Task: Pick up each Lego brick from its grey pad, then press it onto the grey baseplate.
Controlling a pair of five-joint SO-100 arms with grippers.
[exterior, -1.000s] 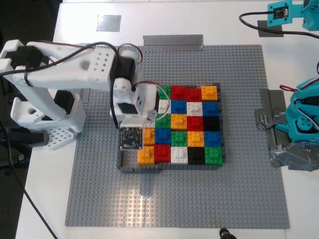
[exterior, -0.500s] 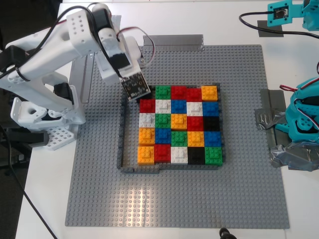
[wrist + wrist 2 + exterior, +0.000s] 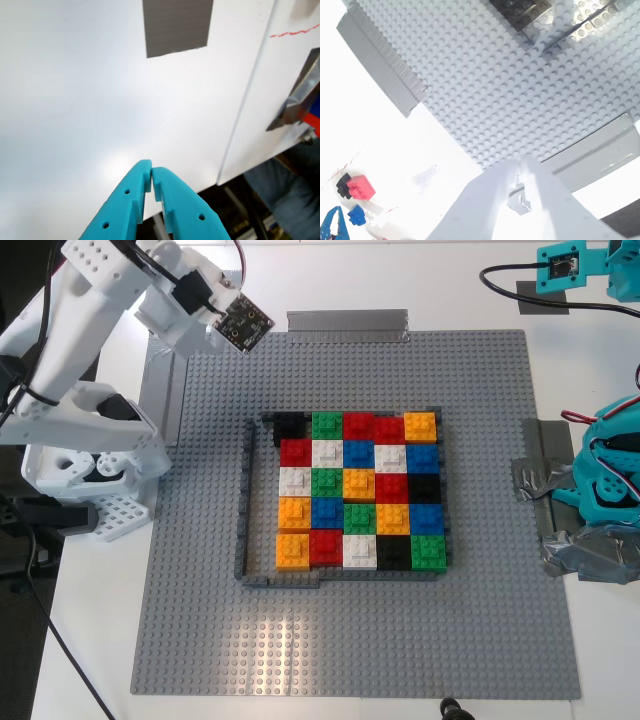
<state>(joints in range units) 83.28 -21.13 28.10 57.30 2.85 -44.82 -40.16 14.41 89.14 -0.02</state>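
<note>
Mosaic on grey baseplate (image 3: 350,640) nearly full; second pincer (image 3: 520,167) closed, empty, upper left of exterior view; first pincer (image 3: 151,175) closed, idle.

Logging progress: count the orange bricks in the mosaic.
5 orange bricks, in the exterior view: top-right corner, centre, fourth row's first and fourth cells, bottom-left corner. None seem hidden.

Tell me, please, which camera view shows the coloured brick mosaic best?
The exterior view: the whole mosaic lies unobstructed inside its dark frame on the grey baseplate. The second wrist view catches only a washed-out corner; the first wrist view shows none.
</note>
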